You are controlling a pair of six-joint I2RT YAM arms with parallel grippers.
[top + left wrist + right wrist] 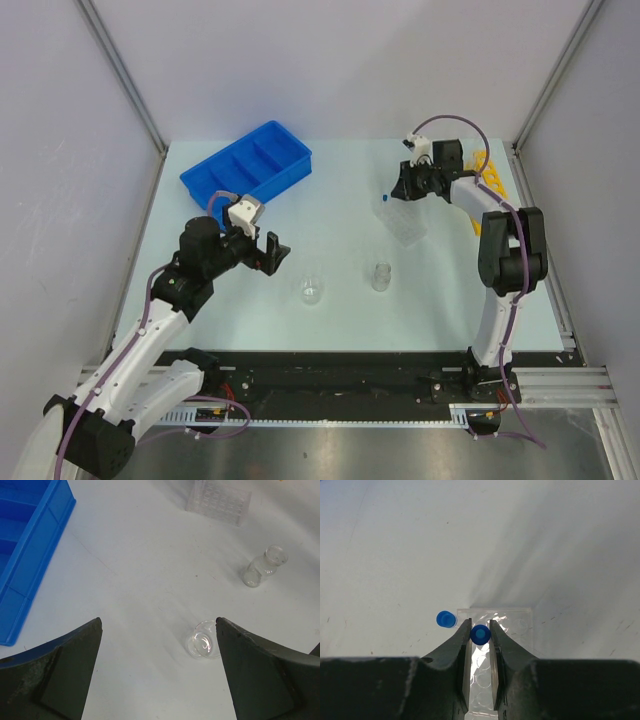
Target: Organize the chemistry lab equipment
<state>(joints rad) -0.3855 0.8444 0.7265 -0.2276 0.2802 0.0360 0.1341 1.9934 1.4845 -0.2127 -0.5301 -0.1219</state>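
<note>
Grey walls (pixel 60 150) close in a pale worktop (pixel 340 230) on three sides. Near its far left corner sits the blue divided tray (pixel 247 165), set at an angle to the edges. Just nearer than the tray, the left gripper (pixel 268 252) hangs above bare worktop with its fingers (pixel 60 675) spread wide and nothing between them. In the left wrist view the small glass beaker (pixel 313 291) stands close by the inner edge of one finger, apart from it. The beaker is about midway along the worktop, toward the near edge, with the glass vial (pixel 381 276) upright a little to its right. Farther back, right of centre, the clear plate (pixel 408 222) lies flat. The right gripper (pixel 405 185) is over the plate's far end, its fingers clenched on a blue-capped tube (pixel 480 634) that shows cap-on in the right wrist view. A second blue-capped tube (pixel 446 619) shows just beside the plate's far corner; I cannot tell what it rests on. The yellow holed rack (pixel 490 172) lies by the right edge, near the far corner, partly behind the right arm.
</note>
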